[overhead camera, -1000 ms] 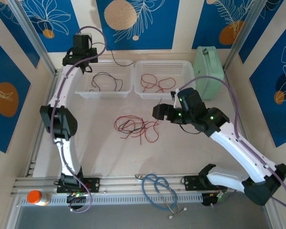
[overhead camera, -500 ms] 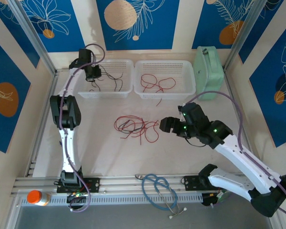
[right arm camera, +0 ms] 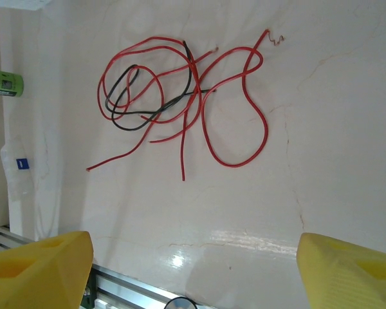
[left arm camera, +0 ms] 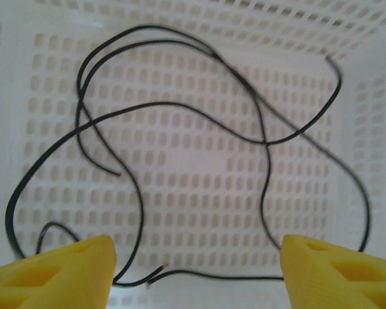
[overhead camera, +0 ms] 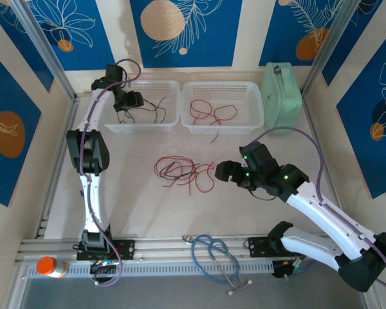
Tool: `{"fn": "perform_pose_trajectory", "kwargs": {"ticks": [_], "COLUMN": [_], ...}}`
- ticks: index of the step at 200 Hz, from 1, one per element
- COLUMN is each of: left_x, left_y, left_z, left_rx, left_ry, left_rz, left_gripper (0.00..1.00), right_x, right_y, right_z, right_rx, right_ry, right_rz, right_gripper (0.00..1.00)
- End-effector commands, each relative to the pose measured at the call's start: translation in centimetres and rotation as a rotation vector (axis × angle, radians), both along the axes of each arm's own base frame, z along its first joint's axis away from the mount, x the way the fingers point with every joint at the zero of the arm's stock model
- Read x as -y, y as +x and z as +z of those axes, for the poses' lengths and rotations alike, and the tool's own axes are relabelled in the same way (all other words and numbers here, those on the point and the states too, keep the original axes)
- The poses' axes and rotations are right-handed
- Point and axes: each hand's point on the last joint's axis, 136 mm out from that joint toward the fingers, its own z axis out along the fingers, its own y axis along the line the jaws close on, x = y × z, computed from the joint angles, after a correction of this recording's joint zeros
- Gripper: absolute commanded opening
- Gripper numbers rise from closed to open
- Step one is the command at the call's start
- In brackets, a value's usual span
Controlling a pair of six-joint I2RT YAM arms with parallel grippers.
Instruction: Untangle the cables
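Tabletop tangle is faced by the open right pincer; black cables are binned, colour-sorted, beneath the open left pincer.

Place: a robot lab cell, looking staged rather than lived in.
Walls: printed blue leaf panels are closing in the top and both sides of the overhead view.
Frame: aluminium posts are slanting through the upper corners.
Bench: white robot arms are standing bolted to slotted rails along the bottom edge.
Props: white perforated baskets are sitting at upper centre.
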Motion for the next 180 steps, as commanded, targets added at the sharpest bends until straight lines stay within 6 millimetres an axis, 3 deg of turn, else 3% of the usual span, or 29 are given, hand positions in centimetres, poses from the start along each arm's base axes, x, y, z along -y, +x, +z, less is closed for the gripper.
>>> {"fn": "perform_pose_trajectory", "kwargs": {"ticks": [1, 31, 54, 68, 96, 133, 156, 180], "left_x": [-1.4, -0.7, 2.1, 4.2, 8.1, 10.6, 11.8, 13.1], "left_y": [-2.6, -5.5, -9.3, -12.2, -18.5, -26.0, -29.3, -31.2], "left_z": [5.8, 9.2, 10.7, 10.3, 8.7, 6.1, 3.5, 0.1], "left_rx": [0.04, 0.067, 0.081, 0.073, 0.053, 0.018, -0.038, -0.101], "left_ry": [0.107, 0.216, 0.218, 0.175, 0.015, -0.075, -0.103, -0.122], "left_rz": [0.022, -0.002, -0.068, -0.114, -0.168, -0.185, -0.209, -0.23], "left_gripper": [0.74, 0.77, 0.74, 0.72, 0.69, 0.72, 0.72, 0.71], "right_x": [0.8, 1.1, 1.1, 1.1, 1.1, 1.2, 1.1, 0.9], "right_y": [-0.6, -0.9, -0.9, -0.8, -0.7, -0.5, -0.5, -0.6], "right_z": [-0.2, -0.9, -1.5, -1.6, -1.3, -1.0, -1.1, -1.2], "right_rx": [-0.001, -0.017, -0.031, -0.031, -0.02, -0.001, 0.0, 0.0], "right_ry": [-0.006, -0.017, -0.027, -0.031, -0.036, -0.043, -0.036, -0.02], "right_rz": [-0.023, -0.036, -0.036, -0.033, -0.019, -0.001, 0.01, 0.019], "right_gripper": [0.83, 0.81, 0.79, 0.78, 0.79, 0.79, 0.79, 0.79]}}
